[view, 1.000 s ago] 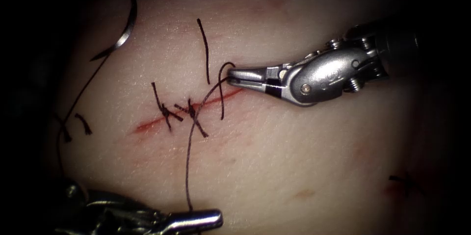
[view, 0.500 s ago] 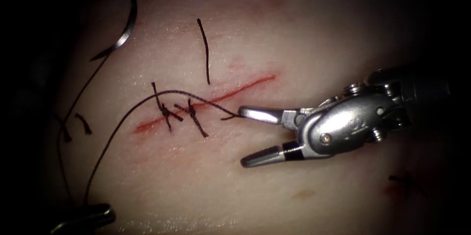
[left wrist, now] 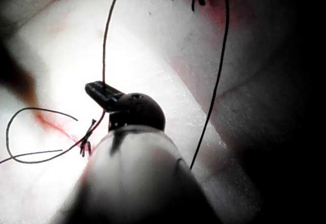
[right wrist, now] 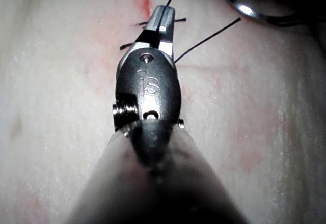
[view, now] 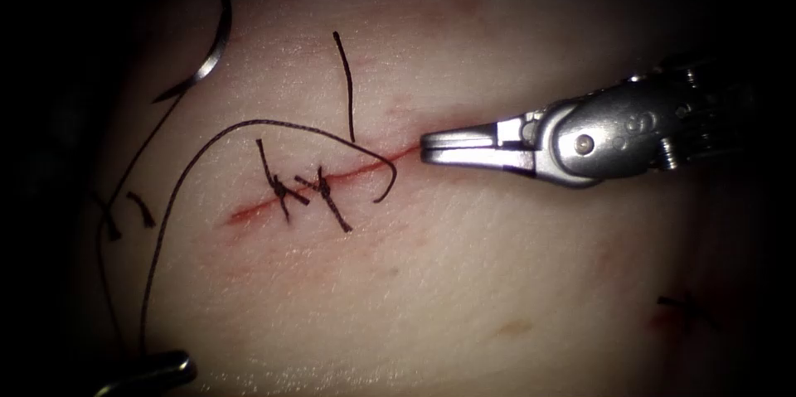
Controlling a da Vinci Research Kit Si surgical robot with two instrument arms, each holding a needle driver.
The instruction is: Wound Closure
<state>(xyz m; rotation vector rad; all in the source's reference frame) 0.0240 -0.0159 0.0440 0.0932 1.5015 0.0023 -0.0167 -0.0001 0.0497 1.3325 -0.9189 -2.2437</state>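
The cut (view: pixel 332 177) runs slantwise across the tissue (view: pixel 464 281) and carries two knotted stitches (view: pixel 300 190). My right tool (view: pixel 427 147) hovers at the cut's right end, jaws shut and holding nothing; it is also seen from behind (right wrist: pixel 163 16). My left tool (view: pixel 162 362) sits at the near left edge, shut on the thread (view: pixel 249 122), and its jaws (left wrist: pixel 102 90) grip that strand. The thread arcs slack over the stitches and goes into the tissue just below the cut. The curved needle (view: pixel 214 49) lies on the tissue far left of the cut, held by neither tool.
The thread's short tail comes out of the tissue above the cut. Short thread ends (view: pixel 141 209) sit at the left, and another (view: pixel 684 306) at the right. Red fluid stains the cut line. The needle (right wrist: pixel 247 10) glints beyond the right tool.
The right tool let go of the thread, opened below the cut, then shut and rose to the cut's right end. The left tool moved left with the thread, which now lies slack.
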